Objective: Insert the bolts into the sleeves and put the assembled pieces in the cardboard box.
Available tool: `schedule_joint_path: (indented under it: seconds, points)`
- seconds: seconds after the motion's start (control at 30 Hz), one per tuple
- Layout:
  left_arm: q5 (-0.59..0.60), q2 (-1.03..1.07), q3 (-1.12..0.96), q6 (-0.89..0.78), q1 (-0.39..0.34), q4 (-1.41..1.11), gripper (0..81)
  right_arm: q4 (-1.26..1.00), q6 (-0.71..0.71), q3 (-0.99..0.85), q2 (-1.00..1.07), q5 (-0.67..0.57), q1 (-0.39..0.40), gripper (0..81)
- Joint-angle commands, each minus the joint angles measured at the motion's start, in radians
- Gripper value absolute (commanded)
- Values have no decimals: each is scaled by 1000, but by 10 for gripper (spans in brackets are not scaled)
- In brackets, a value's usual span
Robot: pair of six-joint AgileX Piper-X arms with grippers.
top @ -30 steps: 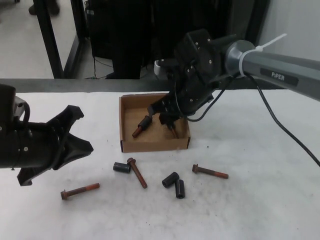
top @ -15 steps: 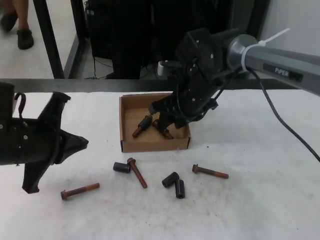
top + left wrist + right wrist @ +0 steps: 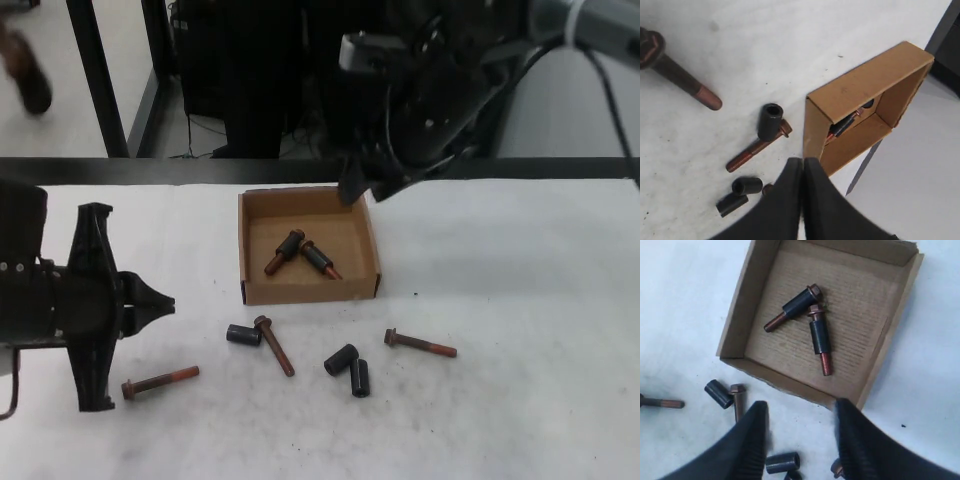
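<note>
Now then, the right gripper (image 3: 360, 188) has lifted clear of the cardboard box (image 3: 243, 255) and hangs over its far rim, upper middle of the high view, jaws spread wide. It has left a second assembled piece (image 3: 318, 258) on the box floor, its head up against the first assembled piece (image 3: 285, 250). Both are copper-brown threaded bolts through smooth black tubes. The right wrist view brings out the corrugated ribbing of that floor, which the high view flattens. At the left edge the left gripper (image 3: 150, 298) has rolled over, its matte black fingers (image 3: 790, 200) pressed together — a second ago they were too. On the white bench (image 3: 540, 400) below the box lie three loose bolts (image 3: 160, 381) and three loose sleeves (image 3: 243, 335). The left wrist view looks straight into one sleeve's hollow bore, just beside a bolt's head.
</note>
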Motion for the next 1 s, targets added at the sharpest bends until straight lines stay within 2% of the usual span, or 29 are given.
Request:
schedule_joint_path:
  seconds: [0.0,0.2,0.47,0.57,0.8,0.97]
  points:
    - [-5,0,-15,10,-4,44,42,13,-11,15,-32,-7,-3,405]
    - [-124,0,-115,92,-5,335,50,26,-31,98,-76,-7,-3,405]
    - [-208,40,-205,106,-22,537,50,-51,-54,302,-172,-41,-3,405]
    - [-247,80,-250,109,-57,562,50,-137,-35,398,-230,-57,-3,405]
    - [-302,176,-339,-51,-151,563,50,-207,-26,525,-305,-55,-3,405]
    - [-304,214,-344,-50,-164,564,50,-200,-38,531,-311,-65,-3,405]
